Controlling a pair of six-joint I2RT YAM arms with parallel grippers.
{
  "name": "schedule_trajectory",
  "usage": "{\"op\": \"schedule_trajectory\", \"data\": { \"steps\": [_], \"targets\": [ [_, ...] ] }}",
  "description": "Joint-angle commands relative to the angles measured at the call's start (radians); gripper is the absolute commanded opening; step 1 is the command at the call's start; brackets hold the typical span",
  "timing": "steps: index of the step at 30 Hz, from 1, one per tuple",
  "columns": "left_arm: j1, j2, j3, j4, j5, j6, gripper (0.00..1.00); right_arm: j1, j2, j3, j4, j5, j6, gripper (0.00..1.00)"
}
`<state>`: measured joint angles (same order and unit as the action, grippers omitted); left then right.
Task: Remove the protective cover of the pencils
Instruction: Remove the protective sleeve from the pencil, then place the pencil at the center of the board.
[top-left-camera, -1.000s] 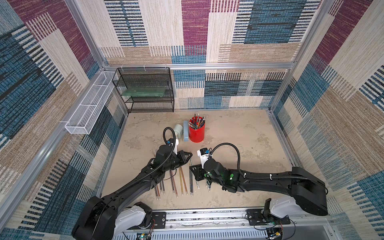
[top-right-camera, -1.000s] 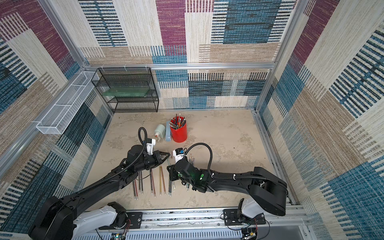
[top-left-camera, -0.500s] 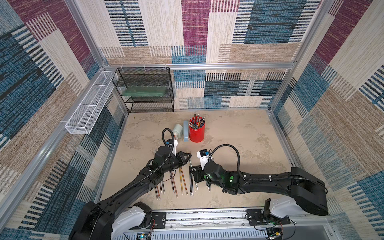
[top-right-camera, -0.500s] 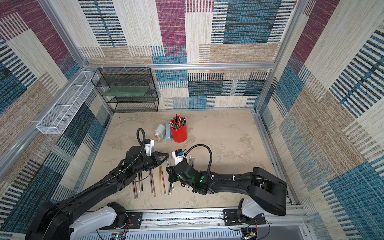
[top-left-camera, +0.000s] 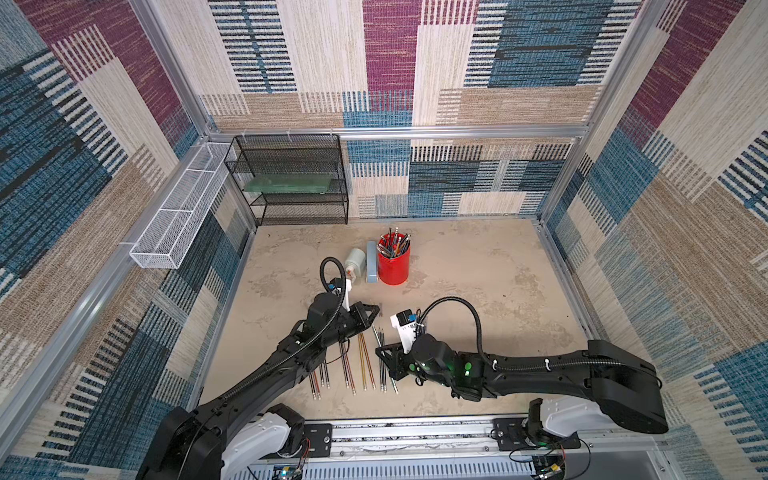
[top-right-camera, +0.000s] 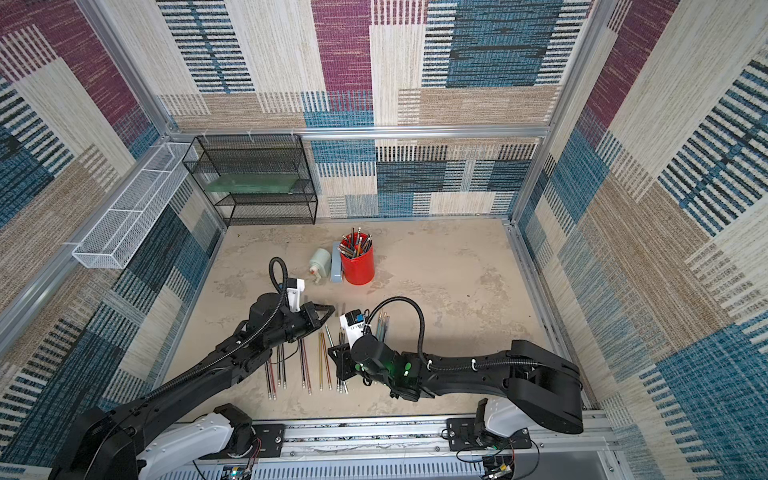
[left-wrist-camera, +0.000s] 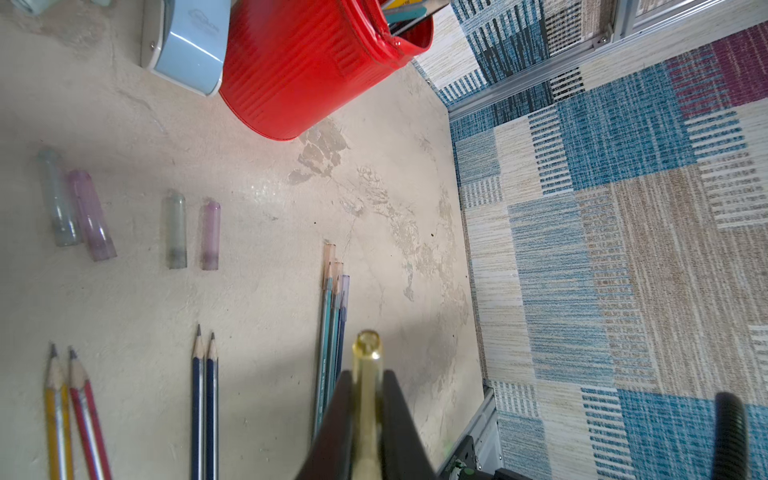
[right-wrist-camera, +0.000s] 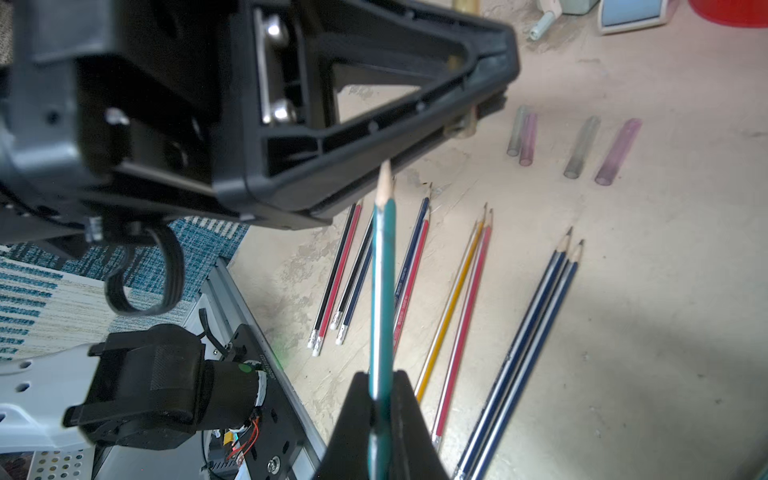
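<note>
Blocking much of the right wrist view, the left end effector (right-wrist-camera: 496, 95) sits close to the bare tip of a teal pencil (right-wrist-camera: 384, 257), whose lower end is hidden between the fingers (right-wrist-camera: 349, 415) of the right end effector (right-wrist-camera: 380, 376) pinching it. The left end effector pinches a yellowish see-through cap (left-wrist-camera: 367, 353), its lower part hidden. In both top views these are too small to make out, and the left arm (top-left-camera: 270, 374) covers part of the pencils (right-wrist-camera: 528, 340) lying in pairs on the surface (top-left-camera: 478, 266). Four loose caps (left-wrist-camera: 210, 235) lie beyond their tips. Three capped pencils (left-wrist-camera: 332, 332) lie apart. A red cup (left-wrist-camera: 299, 62), cut off, stands beside a pale blue case (left-wrist-camera: 187, 45).
</note>
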<state>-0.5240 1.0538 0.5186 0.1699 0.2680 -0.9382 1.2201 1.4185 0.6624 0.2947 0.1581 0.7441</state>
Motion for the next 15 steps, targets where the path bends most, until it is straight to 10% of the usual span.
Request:
{"op": "schedule_trajectory", "data": {
  "steps": [1, 15],
  "targets": [
    [0.002, 0.001, -0.002, 0.003, -0.033, 0.032, 0.0, 0.0, -0.011, -0.013, 0.034, 0.028, 0.018, 0.0],
    [0.004, -0.049, 0.006, -0.127, -0.172, 0.08, 0.0, -0.016, 0.014, -0.001, -0.194, 0.223, 0.239, 0.0]
  ]
}}
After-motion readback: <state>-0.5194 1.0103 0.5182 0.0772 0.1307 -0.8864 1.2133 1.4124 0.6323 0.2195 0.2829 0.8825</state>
